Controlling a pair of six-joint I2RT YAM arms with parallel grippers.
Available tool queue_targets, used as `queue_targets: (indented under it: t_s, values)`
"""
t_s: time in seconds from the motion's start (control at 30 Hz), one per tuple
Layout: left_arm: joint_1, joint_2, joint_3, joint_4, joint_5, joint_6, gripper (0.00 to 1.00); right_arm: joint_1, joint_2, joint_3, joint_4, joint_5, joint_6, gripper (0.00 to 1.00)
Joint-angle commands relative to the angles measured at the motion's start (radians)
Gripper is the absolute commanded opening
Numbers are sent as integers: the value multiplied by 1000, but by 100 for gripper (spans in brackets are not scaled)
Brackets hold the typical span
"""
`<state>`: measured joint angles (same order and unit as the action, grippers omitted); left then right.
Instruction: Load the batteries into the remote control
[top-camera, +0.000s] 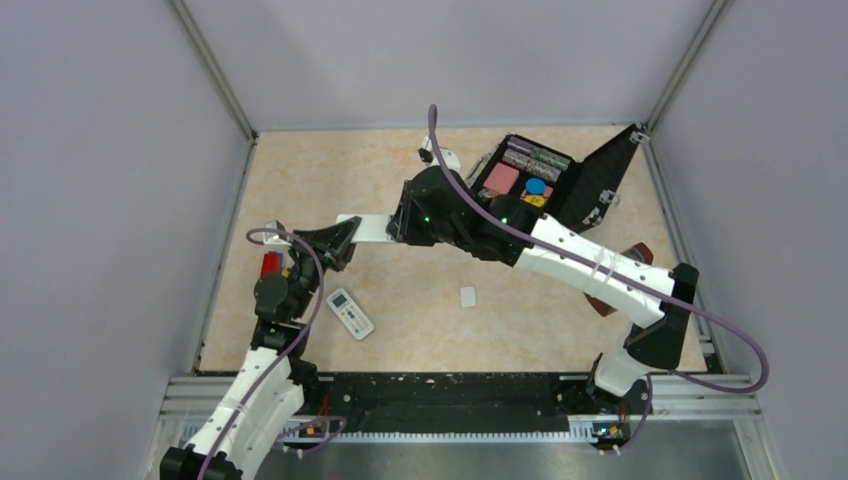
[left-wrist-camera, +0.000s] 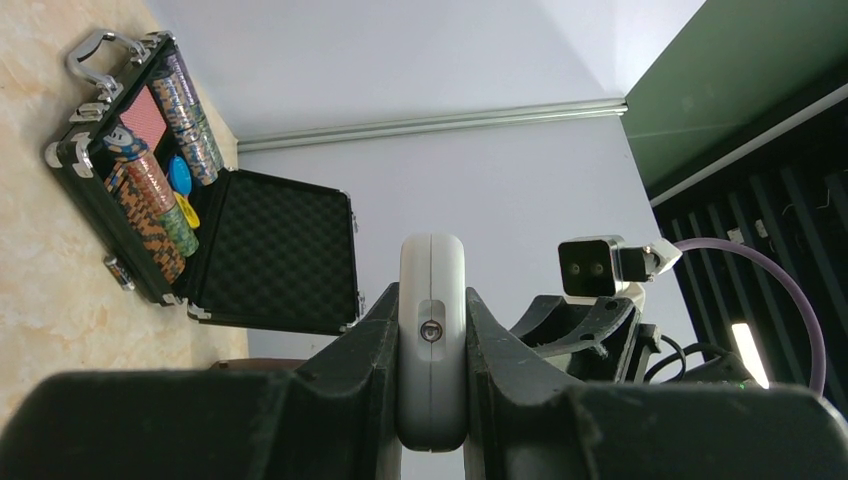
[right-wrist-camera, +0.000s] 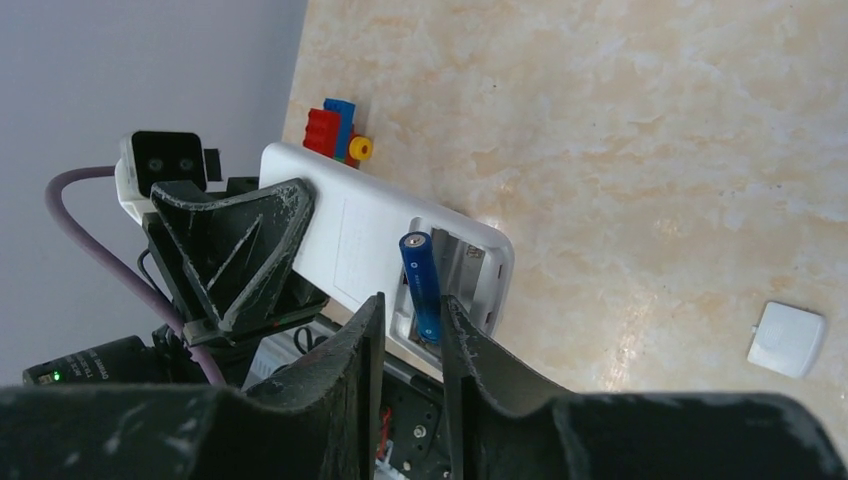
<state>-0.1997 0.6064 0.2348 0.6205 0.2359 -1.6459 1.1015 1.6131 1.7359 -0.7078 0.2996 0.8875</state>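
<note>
The remote control (right-wrist-camera: 350, 225) is held off the table with its plain white back facing me, and its battery compartment (right-wrist-camera: 460, 280) is uncovered. My left gripper (left-wrist-camera: 432, 345) is shut on the remote's edge (left-wrist-camera: 432, 300). A blue battery (right-wrist-camera: 422, 285) sits slanted in the compartment, its far end raised above the rim. My right gripper (right-wrist-camera: 412, 300) is open, its jaws a little apart. The battery's near end lies just past its tips, close to the right finger. In the top view the two grippers meet at the remote (top-camera: 362, 227) left of centre.
A small white battery cover (right-wrist-camera: 788, 339) lies on the table (top-camera: 468, 296). A second, white-faced remote (top-camera: 350, 313) lies near the left arm. An open black case of poker chips (top-camera: 530, 180) stands at the back right. A toy of red and blue bricks (right-wrist-camera: 335, 128) sits by the left wall.
</note>
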Motion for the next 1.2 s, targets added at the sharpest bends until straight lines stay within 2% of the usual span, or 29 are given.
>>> queue_targets:
  t_s: [0.0,0.07,0.17,0.27,0.53,0.6,0.7,0.83,1.0,1.17]
  values:
    - [-1,-17,13,84,-27,-9,0,-8,-15,51,-43,4,2,27]
    - [-1,-20,17,77,-28,-4,0,-9,-17,60,-50,6,0,31]
    - [-1,-22,17,71,-35,-1,0,-10,-36,64,-51,15,-1,45]
    - [-1,-24,17,70,-38,1,0,-17,-56,71,-51,11,-4,52]
    - [-1,-17,22,81,-38,-1,0,-42,-102,60,-49,-31,12,58]
    - [-1,-20,21,84,-37,1,0,-48,-123,34,-33,-37,25,61]
    - [-1,-29,14,89,-38,-2,0,-62,-163,-37,12,-58,68,74]
    - [-1,-40,4,97,-42,-16,0,-89,-213,-175,138,-117,176,86]
    - [-1,-50,5,100,-32,-21,0,-126,-244,-300,301,-216,301,89]
    - [-1,-60,4,99,-20,-14,0,-142,-223,-309,388,-290,354,89]
